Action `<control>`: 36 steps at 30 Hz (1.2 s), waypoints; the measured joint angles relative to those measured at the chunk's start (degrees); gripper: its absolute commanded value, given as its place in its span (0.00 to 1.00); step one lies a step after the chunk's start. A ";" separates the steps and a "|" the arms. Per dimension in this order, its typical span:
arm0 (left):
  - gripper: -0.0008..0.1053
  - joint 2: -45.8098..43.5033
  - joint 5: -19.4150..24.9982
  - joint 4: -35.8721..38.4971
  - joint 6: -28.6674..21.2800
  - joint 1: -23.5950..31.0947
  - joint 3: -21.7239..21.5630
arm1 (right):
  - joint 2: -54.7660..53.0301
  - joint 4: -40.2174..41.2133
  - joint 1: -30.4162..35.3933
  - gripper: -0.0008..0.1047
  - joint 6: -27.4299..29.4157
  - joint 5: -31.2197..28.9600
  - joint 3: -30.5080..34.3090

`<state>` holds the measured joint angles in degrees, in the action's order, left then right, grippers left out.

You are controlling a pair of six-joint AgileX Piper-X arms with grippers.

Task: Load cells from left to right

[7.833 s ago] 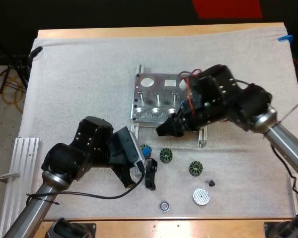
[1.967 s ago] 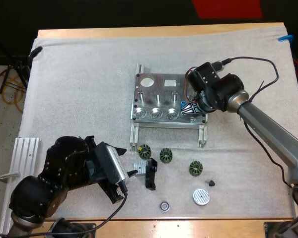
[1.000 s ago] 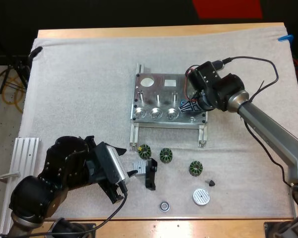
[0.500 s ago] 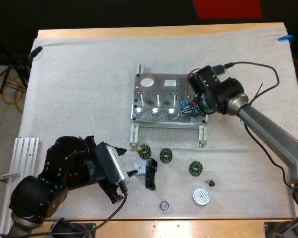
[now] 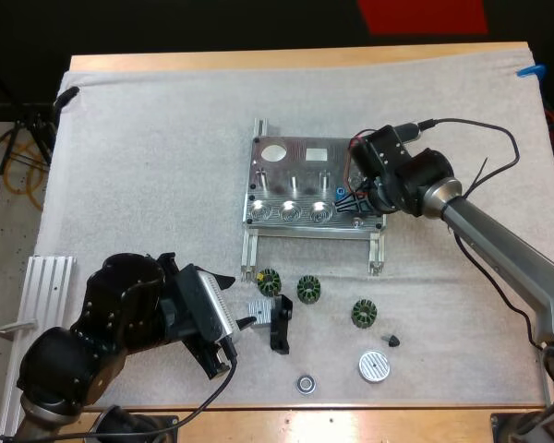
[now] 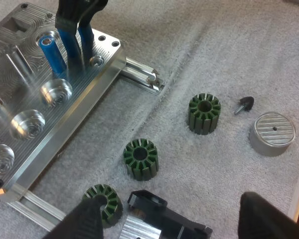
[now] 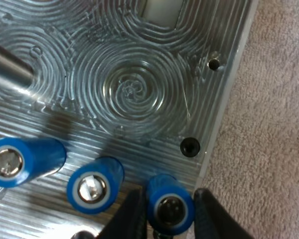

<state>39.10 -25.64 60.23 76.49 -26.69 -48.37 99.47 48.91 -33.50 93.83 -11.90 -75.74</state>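
The metal fixture lies mid-mat. My right gripper is at the fixture's near right corner, shut on a blue cell that stands upright between its fingers. Two more blue cells stand in a row beside it on the fixture's ridged face. In the left wrist view one blue cell stands in the fixture, with the right gripper beside it. My left gripper is held high at the near left, open, its fingers wide apart over the small parts.
Three green ribbed parts lie on the mat in front of the fixture. Beside them are a black bracket, a silver disc, a small dark screw and a small ring. An aluminium rail lies at the near left edge.
My left arm has drawn back to the near left and stayed still. The right gripper went to the fixture's right corner and in the last second shifted slightly right.
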 measured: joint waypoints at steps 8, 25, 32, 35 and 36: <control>0.55 0.00 0.00 0.00 0.00 0.00 0.00 | 0.16 0.75 0.64 0.67 0.00 -2.35 -2.04; 0.55 0.00 0.00 -0.96 0.00 0.00 0.00 | -10.98 -0.01 0.08 0.67 0.52 -0.05 -3.70; 0.55 0.27 4.81 -7.05 2.93 0.49 0.00 | -15.19 -0.25 -0.68 0.67 1.75 -0.05 -3.70; 0.55 1.84 7.26 -12.08 3.75 3.54 -0.12 | -15.93 -1.20 -0.46 0.67 4.75 -0.05 -3.91; 0.55 2.82 7.25 -13.82 3.81 4.86 -0.07 | -15.91 -1.37 -0.15 0.67 6.31 -0.05 -3.93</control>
<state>41.91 -18.39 46.41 80.30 -21.83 -48.44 83.56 47.54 -33.65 100.14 -11.96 -79.67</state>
